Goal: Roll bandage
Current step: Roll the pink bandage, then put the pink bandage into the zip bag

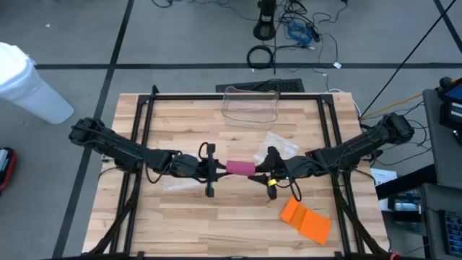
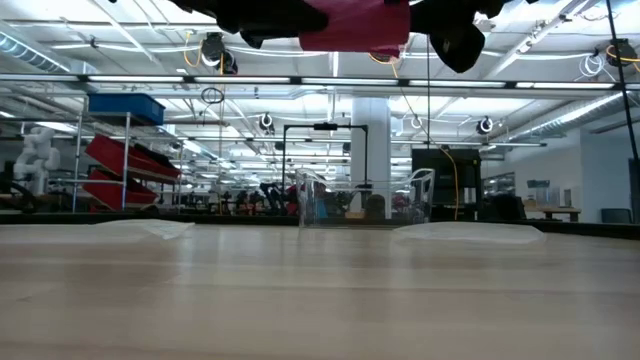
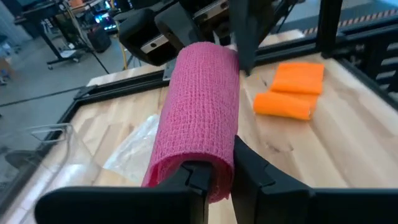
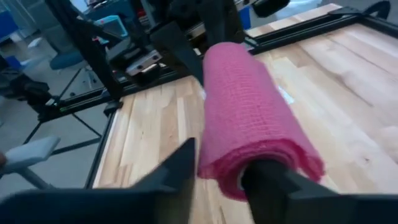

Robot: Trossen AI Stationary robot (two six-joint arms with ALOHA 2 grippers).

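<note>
A pink bandage roll (image 1: pixel 240 168) hangs level above the middle of the table, held between both arms. My left gripper (image 1: pixel 219 170) is shut on the roll's left end, and my right gripper (image 1: pixel 263 170) is closing on its right end. The low view shows the roll (image 2: pixel 355 25) high above the tabletop. In the left wrist view the roll (image 3: pixel 202 106) runs away from my left gripper (image 3: pixel 222 177) toward the other arm. The right wrist view shows the same roll (image 4: pixel 249 106) from its other end. My left gripper pinches the wall of the roll's left end (image 3: pixel 221 168), one finger (image 3: pixel 198 177) in the hollow and one (image 3: pixel 249 171) outside. The fingers come level from the table's left, along the roll, which is lifted clear. My right gripper has one finger (image 4: pixel 268 177) in the hollow of the roll's right end (image 4: pixel 273 155). Its other finger (image 4: pixel 180 168) stands off from the roll's outer side. The fingers come level from the table's right, along the roll.
An orange bandage (image 1: pixel 305 219) lies flat near the front right. A clear plastic container (image 1: pixel 251 105) stands at the far edge. Clear wrappers lie on the table, one (image 1: pixel 280 143) behind the right gripper and one (image 1: pixel 173 184) under the left arm. A black frame (image 1: pixel 144 115) borders the table.
</note>
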